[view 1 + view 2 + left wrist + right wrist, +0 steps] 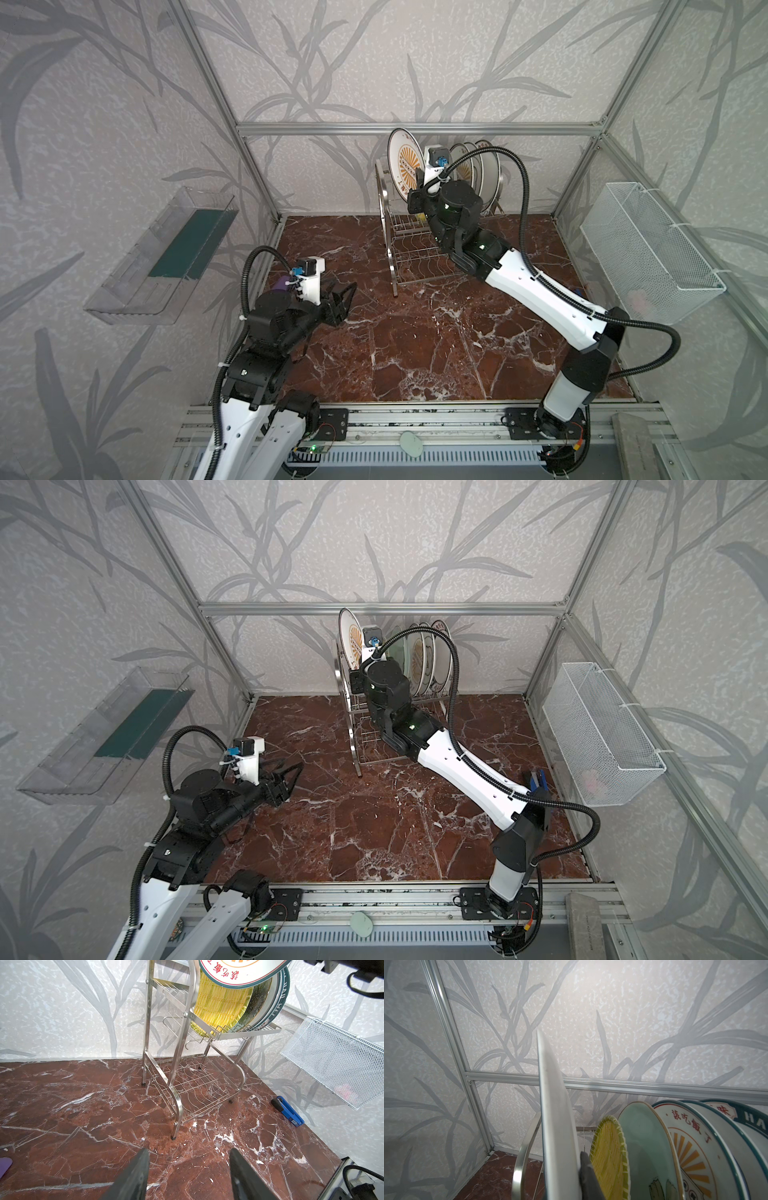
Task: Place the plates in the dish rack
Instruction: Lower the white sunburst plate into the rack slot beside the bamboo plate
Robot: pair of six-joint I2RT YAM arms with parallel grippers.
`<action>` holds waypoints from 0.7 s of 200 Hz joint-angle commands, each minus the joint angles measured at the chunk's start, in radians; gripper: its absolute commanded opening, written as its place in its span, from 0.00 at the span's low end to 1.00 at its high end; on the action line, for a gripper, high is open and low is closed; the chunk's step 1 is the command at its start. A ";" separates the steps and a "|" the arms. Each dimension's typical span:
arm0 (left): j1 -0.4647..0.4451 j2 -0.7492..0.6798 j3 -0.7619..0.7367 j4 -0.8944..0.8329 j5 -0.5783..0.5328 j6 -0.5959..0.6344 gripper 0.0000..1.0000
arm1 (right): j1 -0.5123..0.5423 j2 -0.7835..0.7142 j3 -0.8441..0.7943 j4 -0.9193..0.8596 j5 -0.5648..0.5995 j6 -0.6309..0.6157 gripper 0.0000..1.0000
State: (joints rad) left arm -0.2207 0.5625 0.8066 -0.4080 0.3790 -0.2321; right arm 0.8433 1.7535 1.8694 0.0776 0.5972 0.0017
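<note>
Loading, plate in hand: white sunburst plate (556,1115), one, pinched at its lower rim by the right gripper (578,1169); turned edge-on and near upright, likely so it can drop into a slot. Judged not seated.
Position: above the dish rack (180,1028), at the end by its curved leg, just beside the yellow ribbed plate (609,1157).
Racked plates: five on the upper shelf (249,1032), on edge so the slots hold them apart: yellow ribbed plate, pale teal plate (648,1147), second sunburst plate (691,1147), two dark-marked plates (753,1122). The rearmost overlap, so five is probable, not certain.
Plates in all: six; none seen on the tabletop (415,340).
Lower shelf (197,1082): one, holding nothing.
Left gripper (188,1153): one, jaws apart, nothing between them, over the tabletop, well apart from the rack.
Surroundings: one white mesh basket (332,1059), one clear tray (166,257), one blue hand tool (287,1110).
</note>
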 commanded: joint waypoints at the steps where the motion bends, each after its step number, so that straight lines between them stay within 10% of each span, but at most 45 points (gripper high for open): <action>1: 0.010 -0.010 -0.012 0.025 0.022 0.004 0.60 | -0.003 0.025 0.044 0.076 0.073 -0.006 0.00; 140: 0.047 -0.033 -0.018 0.021 0.015 0.006 0.60 | -0.001 0.114 0.004 0.073 0.190 0.059 0.00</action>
State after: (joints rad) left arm -0.1810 0.5388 0.7967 -0.4034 0.3866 -0.2321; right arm 0.8433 1.8603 1.8698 0.0860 0.7525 0.0196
